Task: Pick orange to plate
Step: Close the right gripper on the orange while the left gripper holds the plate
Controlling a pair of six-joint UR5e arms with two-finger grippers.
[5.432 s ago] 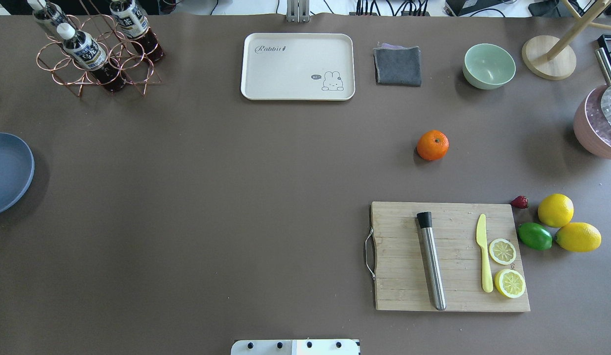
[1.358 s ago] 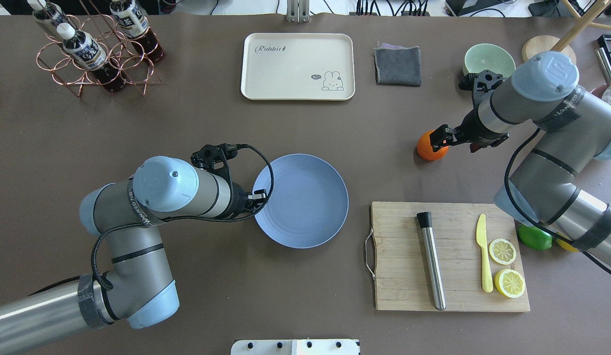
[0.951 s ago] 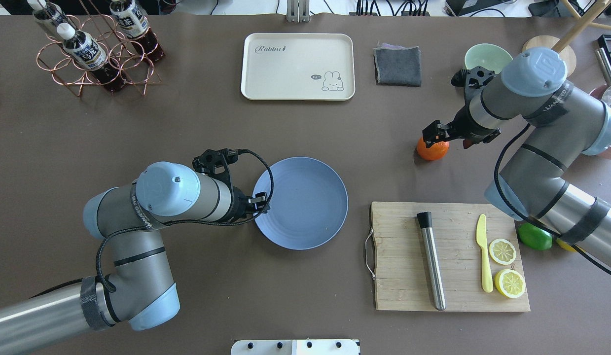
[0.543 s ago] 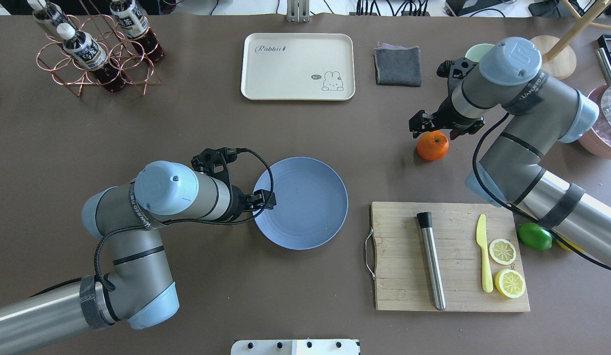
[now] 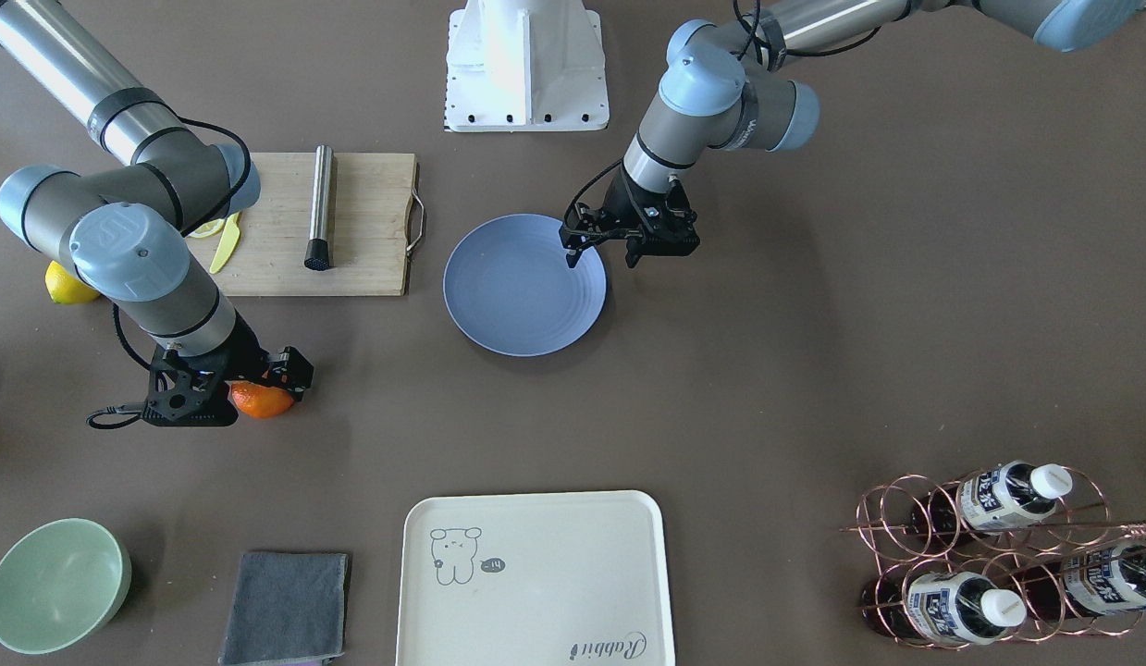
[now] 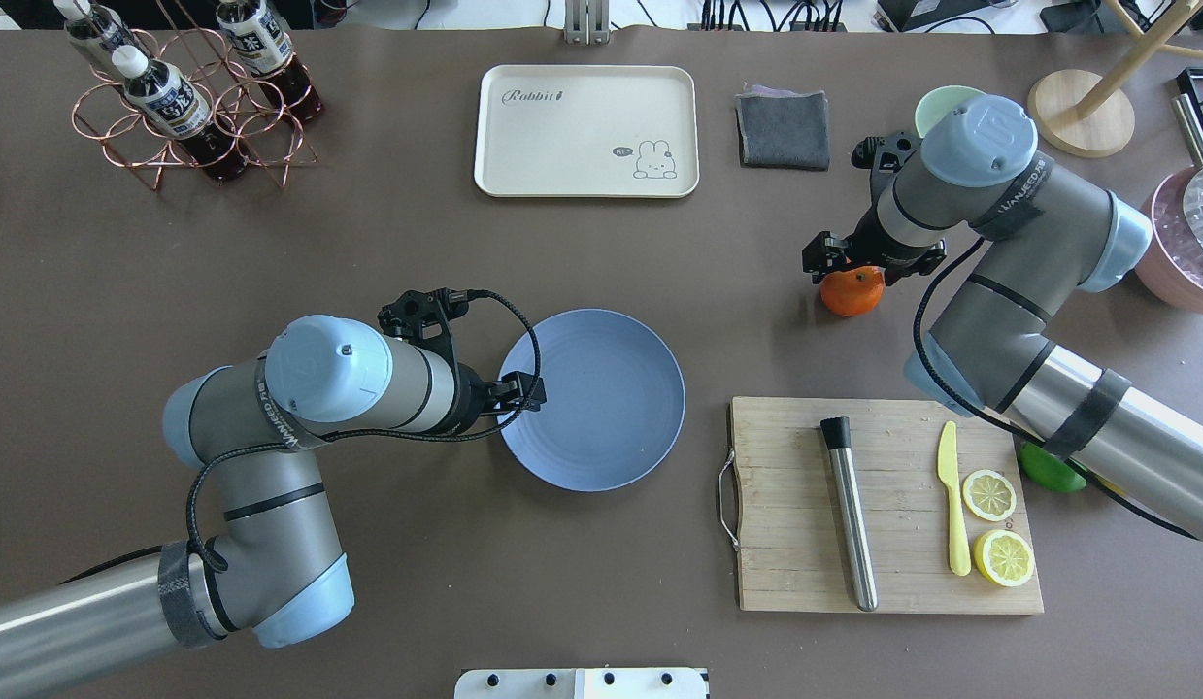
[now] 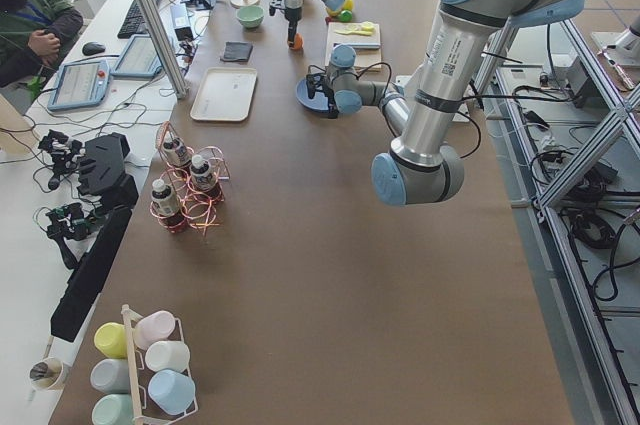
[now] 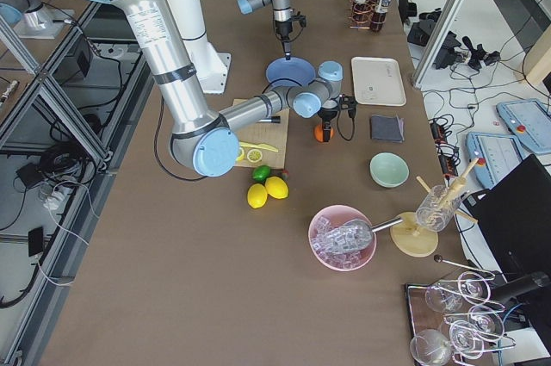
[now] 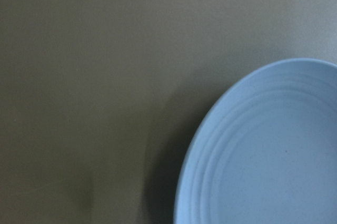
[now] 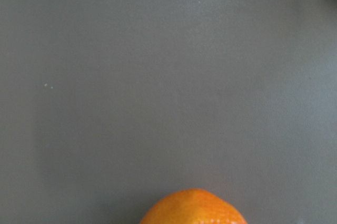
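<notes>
The orange sits on the brown table, far right of the light-blue plate. My right gripper stands open directly over the orange, a finger on either side in the front view. Its wrist camera sees only the orange's top. My left gripper hovers open at the plate's left rim, holding nothing. The plate fills the lower right of the left wrist view.
A cutting board with a steel muddler, yellow knife and lemon slices lies near the orange. A lime, green bowl, grey cloth, cream tray and bottle rack ring the table.
The plate came from the left edge to mid-table with my left gripper, which then opened off its rim. My right gripper slid left across the orange and settled over it.
</notes>
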